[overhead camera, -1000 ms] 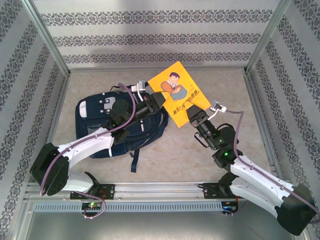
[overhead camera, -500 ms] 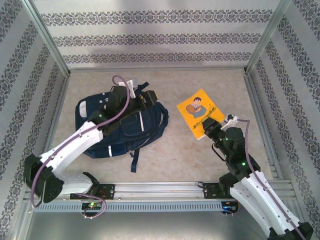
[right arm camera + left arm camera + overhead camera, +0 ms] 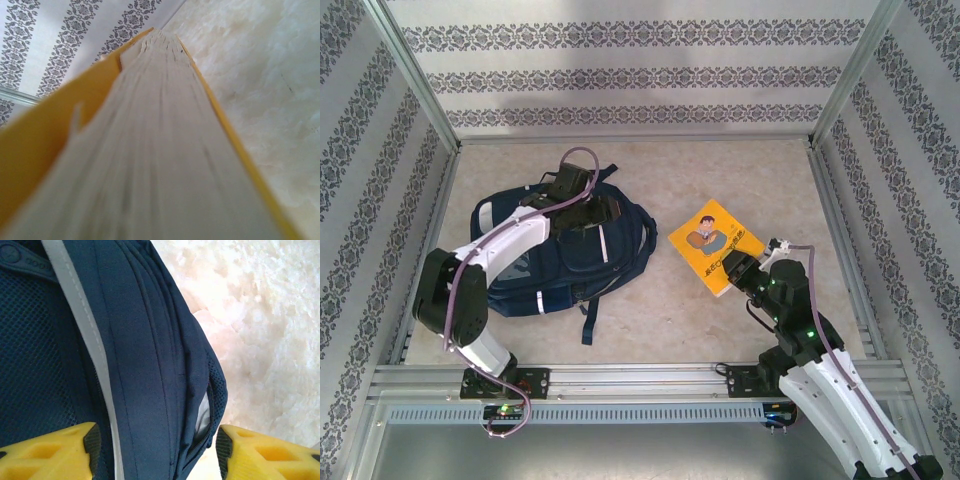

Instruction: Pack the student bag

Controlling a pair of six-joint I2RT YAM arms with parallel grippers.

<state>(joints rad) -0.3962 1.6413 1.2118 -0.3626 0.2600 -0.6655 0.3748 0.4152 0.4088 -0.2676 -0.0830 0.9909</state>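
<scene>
The student bag [image 3: 570, 260] lies flat on the left half of the worktop [image 3: 660, 310], about midway between the far and near edges. As far as I can judge its mouth is barely parted: I see just a narrow zip gap [image 3: 202, 415] with pale lining along its side. That is my main worry.

The yellow book [image 3: 712, 240] sits right of the worktop's middle, well apart from the bag, and it is broad. Pushed at so narrow a slit, it would likely shove the whole bag towards the left edge rather than go in.

My right claw [image 3: 728, 268] is clenched on the middle of the book's near-right edge. With a hold at one edge alone, the book may swing or slip when I carry it across.

My left claw [image 3: 155, 447] is released, its yellow fingers [image 3: 50, 452] standing either side of the bag's zipped seam with no fabric pinched. If I close there, I may catch the thick seam instead of one lip, and the mouth will not open.
</scene>
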